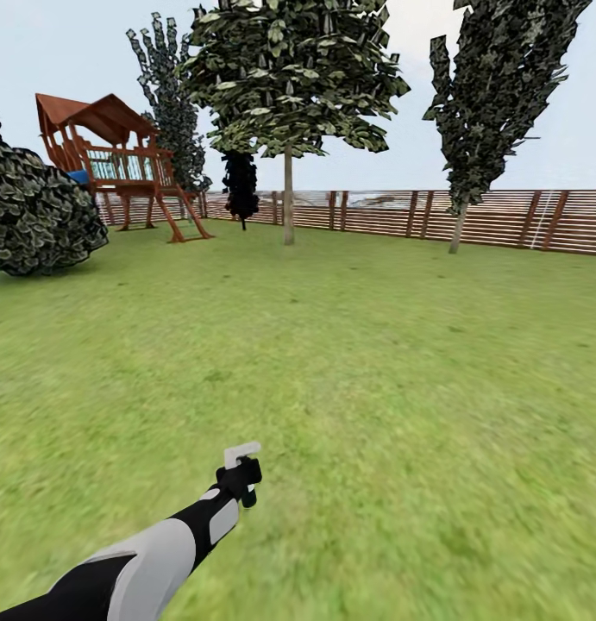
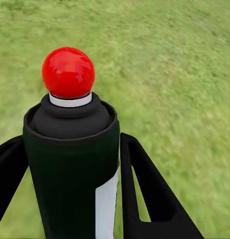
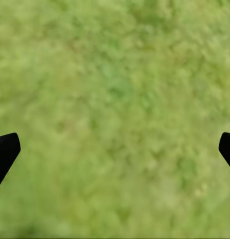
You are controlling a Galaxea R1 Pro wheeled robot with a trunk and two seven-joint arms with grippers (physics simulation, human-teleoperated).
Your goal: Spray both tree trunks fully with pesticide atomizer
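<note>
The left gripper (image 2: 70, 199) squeezes the spray bottle (image 2: 72, 169) (red top); right gripper (image 3: 115, 149) spread wide over open grass (image 1: 375, 362), fence (image 1: 470, 216) far off.

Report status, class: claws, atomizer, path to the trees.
Left claw shut on atomizer. Right claw open over lawn. Tree ahead; nothing between.

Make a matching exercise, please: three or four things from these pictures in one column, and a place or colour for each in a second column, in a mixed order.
Column one:
1. pesticide atomizer
2. wooden playset
3. atomizer's round cap
4. right gripper

Column two:
A. glossy red
B. over bare grass, fingers wide apart
C. between the left gripper's black fingers
D. far left of the lawn, by the fence

Pairs: 1-C, 2-D, 3-A, 4-B
</note>
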